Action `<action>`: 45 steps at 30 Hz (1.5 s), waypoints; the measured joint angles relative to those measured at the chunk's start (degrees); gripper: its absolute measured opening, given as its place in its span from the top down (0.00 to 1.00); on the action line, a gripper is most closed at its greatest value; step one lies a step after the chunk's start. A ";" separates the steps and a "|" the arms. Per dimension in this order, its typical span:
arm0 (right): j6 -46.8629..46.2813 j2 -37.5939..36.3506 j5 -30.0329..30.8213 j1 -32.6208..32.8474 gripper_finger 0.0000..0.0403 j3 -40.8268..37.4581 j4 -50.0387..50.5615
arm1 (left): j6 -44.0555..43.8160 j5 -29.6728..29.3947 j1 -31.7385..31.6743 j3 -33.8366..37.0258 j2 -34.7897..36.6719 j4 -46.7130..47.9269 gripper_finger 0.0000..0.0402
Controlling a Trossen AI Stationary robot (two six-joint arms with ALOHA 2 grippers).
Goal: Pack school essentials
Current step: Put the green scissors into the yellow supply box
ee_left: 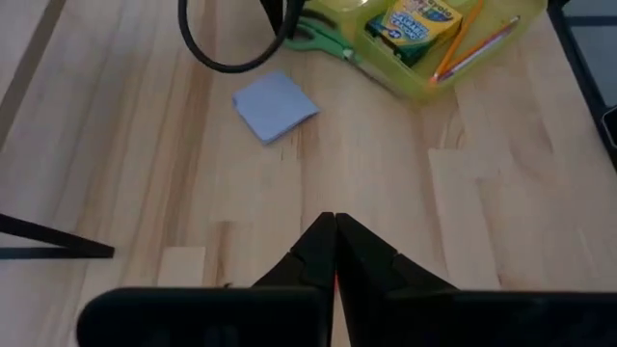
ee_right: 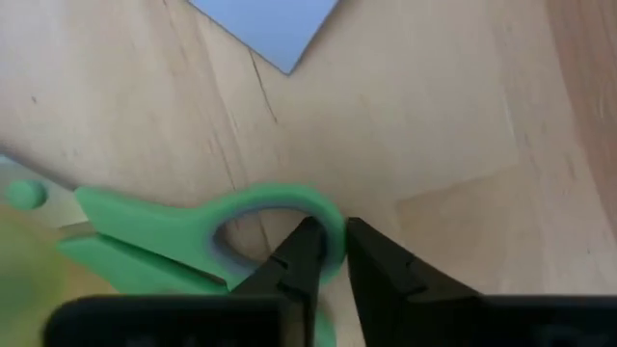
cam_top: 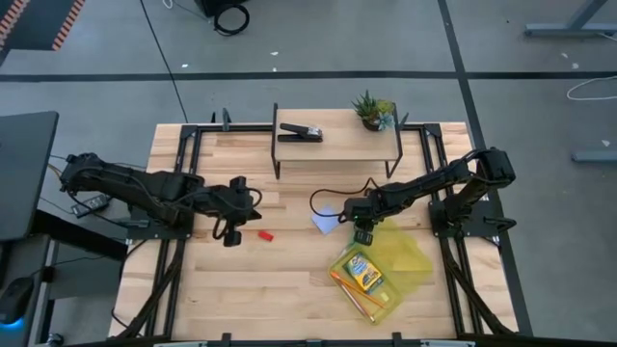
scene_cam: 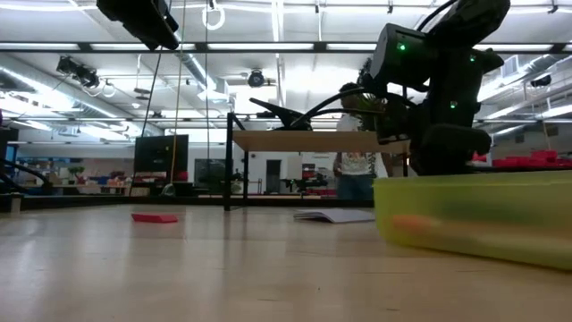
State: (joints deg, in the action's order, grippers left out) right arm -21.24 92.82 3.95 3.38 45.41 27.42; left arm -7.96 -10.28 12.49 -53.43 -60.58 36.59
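- Green-handled scissors (ee_right: pixel 193 236) are the item in play: the right gripper (ee_right: pixel 328 253) has its fingers pinched on the rim of one handle loop, right at the edge of the yellow-green bin (cam_top: pixel 410 258).
- So my guess is we're mid-pack. The crayon box (cam_top: pixel 365 274) and the pencils (cam_top: pixel 349 292) already sit in the bin, and the scissors look like they're next to go in.
- Next move probably needs a lift and a short carry over the bin wall before letting go, since it's holding just a thin bit of handle.
- Pale blue notepad (cam_top: pixel 325 222) lies on the wood just beside the right gripper, and the red piece (cam_top: pixel 263 234) is near the left gripper (cam_top: pixel 230 237), whose fingers are pressed together on nothing, hovering above the table (cam_top: pixel 270 289).
- High view gives the layout, but only the right wrist view shows the pinch on the loop. Left wrist view shows the bin contents clearly. Low view adds the red piece lying flat.
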 joint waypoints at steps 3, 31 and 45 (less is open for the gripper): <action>1.20 0.02 0.04 -0.02 0.90 -0.09 -0.78 | -0.45 -0.02 0.00 -0.58 0.00 0.28 0.95; -14.25 -8.39 -2.27 1.26 0.89 12.54 -1.50 | -0.69 -0.44 -0.07 -1.05 -0.02 1.73 0.95; -63.48 -8.39 0.01 16.87 0.89 14.93 5.91 | -0.54 -2.82 -0.13 -1.05 -0.04 0.39 0.96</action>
State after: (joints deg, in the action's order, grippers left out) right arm -84.72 84.42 3.96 20.25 60.34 33.33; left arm -8.49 -13.10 12.36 -54.48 -60.62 36.97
